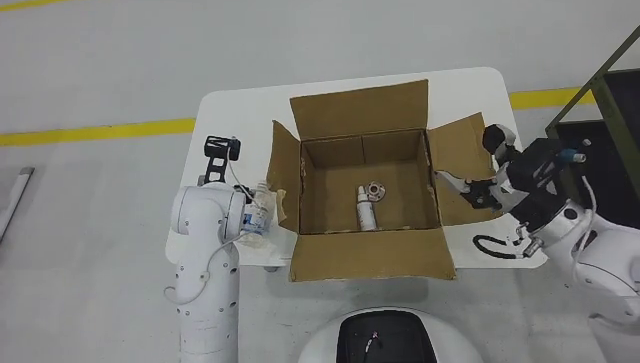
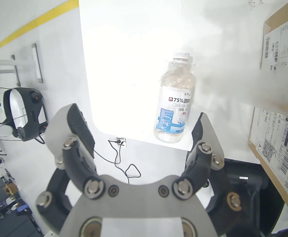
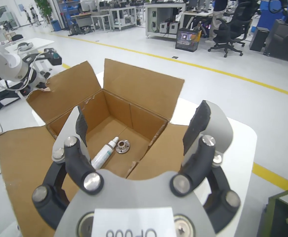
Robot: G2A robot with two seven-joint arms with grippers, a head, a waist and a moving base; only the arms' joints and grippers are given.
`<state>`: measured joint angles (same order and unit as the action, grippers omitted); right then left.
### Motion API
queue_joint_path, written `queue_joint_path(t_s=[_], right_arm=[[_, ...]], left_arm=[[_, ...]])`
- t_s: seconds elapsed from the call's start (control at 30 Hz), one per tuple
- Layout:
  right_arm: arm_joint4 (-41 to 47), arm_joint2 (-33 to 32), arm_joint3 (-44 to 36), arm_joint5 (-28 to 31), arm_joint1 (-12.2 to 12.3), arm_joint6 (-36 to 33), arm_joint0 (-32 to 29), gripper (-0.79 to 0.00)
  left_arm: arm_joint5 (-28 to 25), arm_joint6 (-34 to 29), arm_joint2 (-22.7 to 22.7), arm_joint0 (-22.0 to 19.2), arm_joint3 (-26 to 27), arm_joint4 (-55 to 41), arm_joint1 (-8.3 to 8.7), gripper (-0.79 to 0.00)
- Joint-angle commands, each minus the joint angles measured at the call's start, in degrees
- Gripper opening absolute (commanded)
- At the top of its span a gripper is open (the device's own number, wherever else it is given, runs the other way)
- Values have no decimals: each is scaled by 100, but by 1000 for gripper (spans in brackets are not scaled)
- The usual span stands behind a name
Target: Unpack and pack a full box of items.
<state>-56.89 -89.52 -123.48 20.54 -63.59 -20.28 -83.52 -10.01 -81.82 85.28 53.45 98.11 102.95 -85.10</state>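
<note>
Left of the cardboard box (image 1: pixel 365 255), the left gripper (image 2: pixel 137 114) hangs with jaws released. It is clear of the transparent disinfectant bottle (image 2: pixel 174 99), which rests on the white desk (image 1: pixel 460 88) just beside the box's left flap. The right gripper (image 3: pixel 141 107) hovers over the box's right flap, jaws spread and empty. On the box floor, a small white dropper bottle (image 3: pixel 102 154) lies beside a metal flange (image 3: pixel 122 146).

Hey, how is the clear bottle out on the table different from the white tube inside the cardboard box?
The clear bottle sits on the table outside the cardboard box; the white tube lies on the box floor. The bottle is see-through with a blue and white label; the tube is opaque white. The bottle is wider and bulkier; the tube is slim. Both have a white top end.
</note>
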Motion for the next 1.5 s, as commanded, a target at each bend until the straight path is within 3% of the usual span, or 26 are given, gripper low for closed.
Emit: queue_joint_path(t_s=[0.0, 0.23, 0.73, 0.93, 1.2, 1.47], right_arm=[[-221, 329, 21, -47, -6, -375, 173, -785], [-798, 1427, 555, -460, -81, -1234, 737, -785], [-1047, 1362, 444, -382, -58, -1358, 688, -785], [-1198, 1907, 269, -1635, -176, -2343, 1129, -785], [-1938, 3438, 1145, -3382, -541, -3647, 2457, -785], [-1973, 3485, 1213, -3434, -556, -3674, 2500, -785]], left_arm=[[4, 5, -2, -1, -10, 1, -1, 0], [4, 5, -2, -1, -10, 1, -1, 0], [4, 5, -2, -1, -10, 1, -1, 0], [4, 5, -2, -1, -10, 1, -1, 0], [4, 5, -2, -1, -10, 1, -1, 0], [4, 5, -2, -1, -10, 1, -1, 0]])
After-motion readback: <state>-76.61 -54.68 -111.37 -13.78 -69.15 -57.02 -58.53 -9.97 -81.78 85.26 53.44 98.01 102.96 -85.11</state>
